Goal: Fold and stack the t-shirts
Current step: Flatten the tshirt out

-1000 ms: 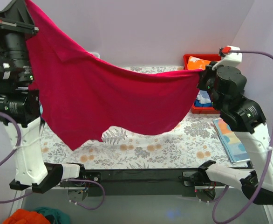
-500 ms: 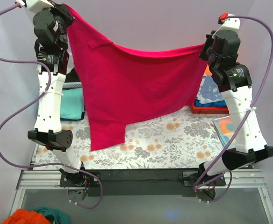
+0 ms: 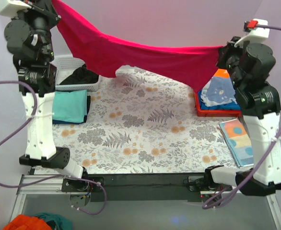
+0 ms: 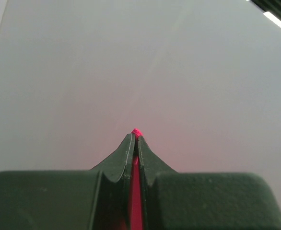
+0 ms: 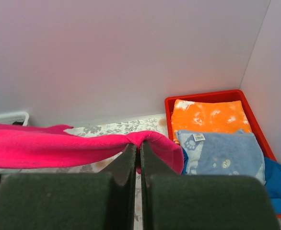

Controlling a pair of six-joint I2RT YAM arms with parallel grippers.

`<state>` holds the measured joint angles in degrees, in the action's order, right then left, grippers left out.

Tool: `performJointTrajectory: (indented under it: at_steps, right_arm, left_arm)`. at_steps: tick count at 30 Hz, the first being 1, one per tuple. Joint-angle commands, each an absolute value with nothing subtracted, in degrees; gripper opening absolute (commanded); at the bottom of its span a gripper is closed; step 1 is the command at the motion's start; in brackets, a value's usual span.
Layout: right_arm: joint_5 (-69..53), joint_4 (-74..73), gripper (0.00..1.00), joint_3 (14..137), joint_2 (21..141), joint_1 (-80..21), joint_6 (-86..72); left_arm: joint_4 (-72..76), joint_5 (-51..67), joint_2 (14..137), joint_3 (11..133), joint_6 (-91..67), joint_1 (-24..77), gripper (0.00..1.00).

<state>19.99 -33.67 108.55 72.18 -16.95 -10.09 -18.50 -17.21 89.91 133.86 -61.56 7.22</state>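
Top external: crimson t-shirt [image 3: 145,57] slung in the air over the far half of the table [image 3: 145,139], between left gripper [image 3: 53,8], high far left, and right gripper [image 3: 224,51]. Folded teal t-shirt [image 3: 69,106] lies at left.
Left wrist: fingers [image 4: 126,153] pinched tight on a sliver of crimson cloth.
Right wrist: fingers [image 5: 127,160] closed on a crimson fold; red tray [image 5: 205,97] far right.

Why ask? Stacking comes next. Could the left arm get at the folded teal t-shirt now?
Probably not: the left end effector is shut on the red t-shirt, up high. The teal t-shirt lies uncovered below.
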Motion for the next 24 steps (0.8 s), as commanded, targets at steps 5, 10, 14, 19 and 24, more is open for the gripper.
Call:
performJointTrajectory:
  at_steps: [5, 10, 14, 19, 24]
  right_arm:
    - [15.30, -33.31, 0.01, 103.71, 61.27, -16.79, -11.51]
    - [13.89, -34.63, 0.01, 106.43, 60.12, -16.79, -11.51]
    - [13.36, -34.72, 0.01, 109.51, 61.43, -16.70, -11.43]
    - [14.24, -34.45, 0.01, 109.34, 63.72, -16.79, -11.08]
    - [15.03, -31.74, 0.01, 103.55, 65.65, -16.70, -11.78]
  left_arm:
    - [-17.75, -15.21, 74.72, 127.10, -60.47, 6.86, 0.00]
    - [-18.10, -15.21, 73.30, 128.58, -59.33, 6.86, 0.00]
    - [-18.11, -15.03, 75.32, 131.65, -59.15, 6.86, 0.00]
    - [-18.11, -13.98, 78.48, 130.96, -61.17, 6.86, 0.00]
    - [-17.84, -13.19, 81.56, 127.62, -62.93, 6.86, 0.00]
